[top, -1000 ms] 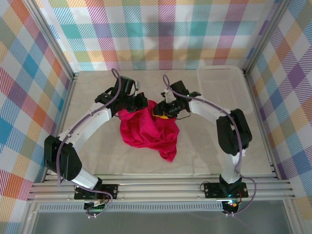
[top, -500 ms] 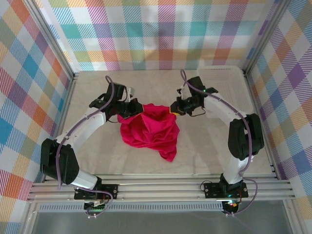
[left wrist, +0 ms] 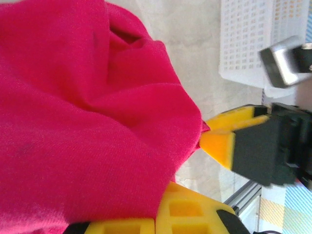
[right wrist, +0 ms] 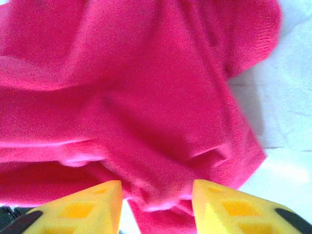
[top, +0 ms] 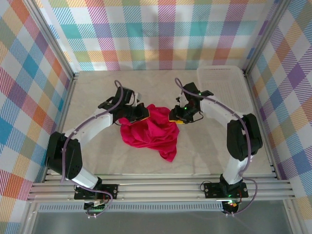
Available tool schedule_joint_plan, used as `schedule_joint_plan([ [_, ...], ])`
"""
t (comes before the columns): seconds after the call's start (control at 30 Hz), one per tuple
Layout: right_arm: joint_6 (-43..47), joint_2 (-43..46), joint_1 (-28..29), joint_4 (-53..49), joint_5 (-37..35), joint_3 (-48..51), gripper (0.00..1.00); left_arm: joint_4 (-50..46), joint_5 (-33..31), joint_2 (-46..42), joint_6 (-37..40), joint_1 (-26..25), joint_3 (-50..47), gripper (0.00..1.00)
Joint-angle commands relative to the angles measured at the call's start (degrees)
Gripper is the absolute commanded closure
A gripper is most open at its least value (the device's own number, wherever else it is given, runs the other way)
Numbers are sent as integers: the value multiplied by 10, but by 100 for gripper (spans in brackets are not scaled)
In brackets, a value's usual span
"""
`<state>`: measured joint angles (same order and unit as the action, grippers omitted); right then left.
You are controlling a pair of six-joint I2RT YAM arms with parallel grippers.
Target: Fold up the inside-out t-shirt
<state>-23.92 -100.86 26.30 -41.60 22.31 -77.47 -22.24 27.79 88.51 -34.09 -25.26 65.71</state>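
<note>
- Lying bunched in the middle of the table (top: 195,156), the inside-out t-shirt (top: 148,131) trails one point of cloth toward the near edge. Its long axis runs near to far.
- Sleeves, collar and tag are lost in the folds.
- At its far-left corner the left gripper (top: 141,113) is clamped on the cloth.
- At the far-right corner the right gripper (right wrist: 156,195) has its fingers apart with the hem between them. It looks like the one to close next.

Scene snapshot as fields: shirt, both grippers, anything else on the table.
garment: red t-shirt, crumpled heap, not folded
left gripper: shut on the t-shirt's far left edge
right gripper: open, tips at the t-shirt's far right edge
other: white basket, far right corner, apart from the t-shirt
</note>
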Motion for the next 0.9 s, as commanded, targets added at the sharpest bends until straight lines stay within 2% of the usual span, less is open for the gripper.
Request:
schedule_joint_plan([
  [0.0, -22, 54, 29, 16, -28, 2, 73, 14, -5, 1, -10, -4, 7, 100],
  [0.03, -28, 60, 36, 30, -23, 7, 79, 11, -6, 0, -9, -4, 8, 100],
  [0.13, -48, 60, 57, 67, -8, 15, 87, 4, -10, -2, -6, -4, 12, 100],
  [0.3, -77, 24, 90, 128, 14, 21, 89, 3, -12, -4, -8, -4, 12, 100],
  [0.43, -107, -31, 92, 182, 19, 13, 96, -1, -16, -7, -7, -4, 15, 100],
  [0.57, -141, -80, 92, 219, -13, -16, 100, -10, -19, -11, -4, -4, 21, 100],
  [0.6, -151, -86, 92, 230, -21, -18, 97, -11, -19, -11, -3, -4, 23, 100],
  [0.63, -166, -92, 94, 243, -32, -18, 82, -11, -19, -11, -4, -4, 24, 100],
  [0.67, -182, -95, 95, 258, -49, -13, 64, -11, -19, -12, -4, -4, 25, 100],
  [0.73, -207, -101, 100, 287, -73, -3, 39, -9, -18, -12, -5, -4, 25, 100],
  [0.77, -220, -105, 102, 300, -83, 2, 30, -8, -18, -12, -6, -4, 24, 100],
  [0.87, -265, -126, 111, 338, -97, 15, 23, -5, -15, -10, -9, -4, 21, 100],
])
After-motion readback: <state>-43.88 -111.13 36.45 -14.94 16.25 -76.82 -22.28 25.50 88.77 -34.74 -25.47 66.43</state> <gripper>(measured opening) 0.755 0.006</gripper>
